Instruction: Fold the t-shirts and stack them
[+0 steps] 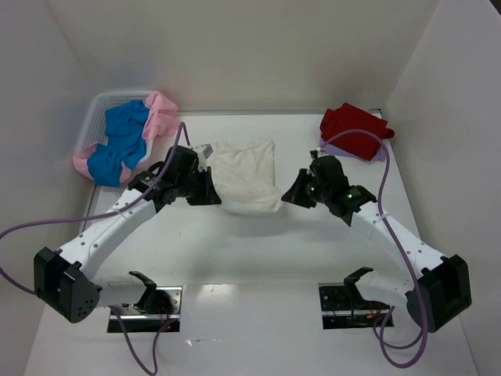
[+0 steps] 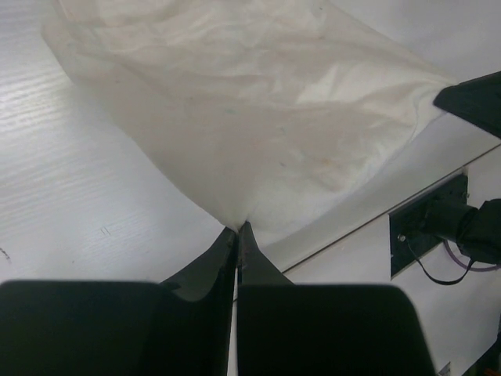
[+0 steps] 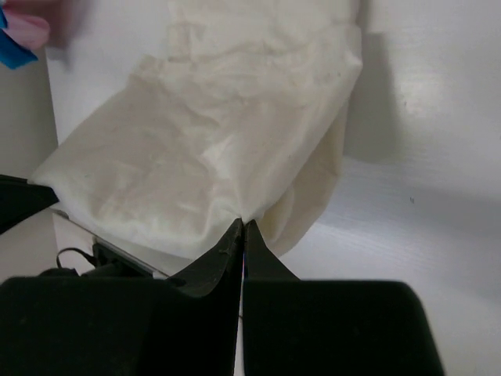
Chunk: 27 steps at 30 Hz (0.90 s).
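Cream-white t-shirt (image 1: 246, 176), centre of the top view, fold apparently in hand, its lower corners pinched by the fully closed left gripper (image 1: 213, 192) and right gripper (image 1: 291, 196); red t-shirt (image 1: 354, 131) seemingly done, upper right, atop a lavender t-shirt (image 1: 381, 153); blue and pink t-shirts (image 1: 125, 141) unfolded over the mesh basket (image 1: 100, 110), upper left.

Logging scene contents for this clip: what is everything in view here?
cream-white t-shirt: one, cream, table centre
red t-shirt: one, red, far right
lavender t-shirt: one, lavender, under the red
blue and pink t-shirts: at least two, bunched in the basket
basket: one, white mesh, far left
table: one, white
cables: two, purple, along arms
left pincer: black, shut on cream-white t-shirt
right pincer: black, shut on it too
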### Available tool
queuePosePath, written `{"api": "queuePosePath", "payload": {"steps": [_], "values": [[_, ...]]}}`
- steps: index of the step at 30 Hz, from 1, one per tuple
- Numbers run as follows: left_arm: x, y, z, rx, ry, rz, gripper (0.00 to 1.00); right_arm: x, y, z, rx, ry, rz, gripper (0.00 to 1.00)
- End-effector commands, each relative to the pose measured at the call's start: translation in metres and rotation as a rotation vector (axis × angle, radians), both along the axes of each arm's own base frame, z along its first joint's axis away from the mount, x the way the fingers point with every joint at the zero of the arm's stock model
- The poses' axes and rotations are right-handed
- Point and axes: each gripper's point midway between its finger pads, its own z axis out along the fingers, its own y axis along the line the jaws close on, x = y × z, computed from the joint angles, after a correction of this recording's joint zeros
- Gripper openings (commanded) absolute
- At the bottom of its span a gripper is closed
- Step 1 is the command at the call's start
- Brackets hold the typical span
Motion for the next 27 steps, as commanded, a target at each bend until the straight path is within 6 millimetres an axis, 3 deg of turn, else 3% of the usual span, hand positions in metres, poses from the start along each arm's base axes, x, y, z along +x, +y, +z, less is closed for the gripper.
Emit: {"api": "queuePosePath", "payload": {"steps": [1,11,19,23,27], "values": [[0.027,0.002,0.015,0.023,-0.06,0.013,0.0,0.043,0.001,0.036,0.017,-0.119,-0.011,0.0],[0.121,0.011,0.021,0.042,-0.128,0.076,0.0,0.142,0.016,0.076,0.007,-0.25,-0.054,0.0],[0.188,0.031,-0.004,0.054,-0.116,0.115,0.0,0.215,0.012,0.058,-0.025,-0.253,-0.093,0.0],[0.211,0.032,-0.015,0.044,-0.109,0.113,0.0,0.247,0.009,0.038,-0.044,-0.241,-0.109,0.0],[0.227,0.033,-0.024,0.051,-0.109,0.114,0.0,0.264,0.016,0.021,-0.045,-0.221,-0.086,0.0]]}}
